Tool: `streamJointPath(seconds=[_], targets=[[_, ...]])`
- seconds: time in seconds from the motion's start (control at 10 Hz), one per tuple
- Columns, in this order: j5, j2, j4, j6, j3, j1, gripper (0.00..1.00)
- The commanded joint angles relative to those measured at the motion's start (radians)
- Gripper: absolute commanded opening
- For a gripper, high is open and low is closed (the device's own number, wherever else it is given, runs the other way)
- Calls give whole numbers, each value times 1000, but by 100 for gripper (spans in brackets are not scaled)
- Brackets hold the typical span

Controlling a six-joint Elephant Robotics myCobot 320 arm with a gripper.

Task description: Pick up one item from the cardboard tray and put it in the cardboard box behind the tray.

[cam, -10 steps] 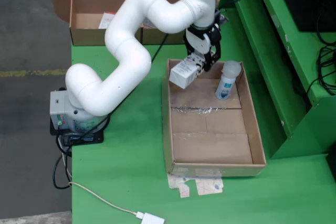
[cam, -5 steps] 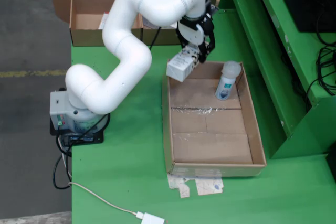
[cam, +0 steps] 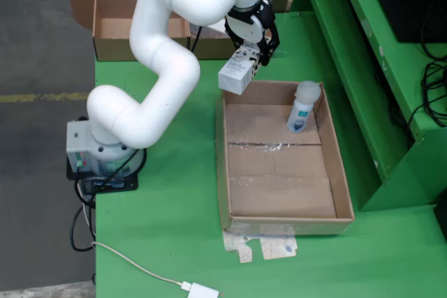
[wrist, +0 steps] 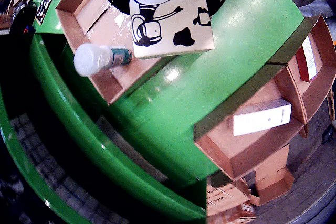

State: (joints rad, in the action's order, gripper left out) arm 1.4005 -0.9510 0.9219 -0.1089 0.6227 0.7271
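In the fixed view, the cardboard box (cam: 133, 24) sits on the green bench (cam: 174, 193) at the far left, up and to the left of the cardboard tray (cam: 279, 158), and its floor looks bare from this angle. To the right of that box, the arm curves over the bench and ends in the gripper (cam: 250, 52), which hangs just above the tray's upper left corner. The gripper is clenched on a hand cream carton (cam: 237, 71); the carton is off the tray floor and held in the air. Further right, inside the tray near its upper right corner, a white-capped bottle (cam: 302, 108) stands against the wall; the tray otherwise looks bare.

The wrist view shows the hand cream carton (wrist: 170, 11) close under the camera with its cow print, the bottle (wrist: 100, 57) standing to its left in the tray, and a box (wrist: 247, 135) to the right holding a white carton (wrist: 261, 118). Whether that box is the target or a neighbour is hard to tell.

The pick appears done. What seems left is the carry from the tray corner to the box, the lowering and the release.
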Motion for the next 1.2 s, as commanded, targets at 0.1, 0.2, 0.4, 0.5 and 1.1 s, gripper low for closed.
streamJointPath(seconds=[0.1,0.2,0.4,0.5,1.1], targets=[[-24,127,-62,-4,-152,95,0],[-24,127,-62,-4,-152,95,0],[-37,131,-53,-4,-168,137,0],[-40,156,-76,-8,-229,158,0],[-70,300,-317,-42,-623,267,0]])
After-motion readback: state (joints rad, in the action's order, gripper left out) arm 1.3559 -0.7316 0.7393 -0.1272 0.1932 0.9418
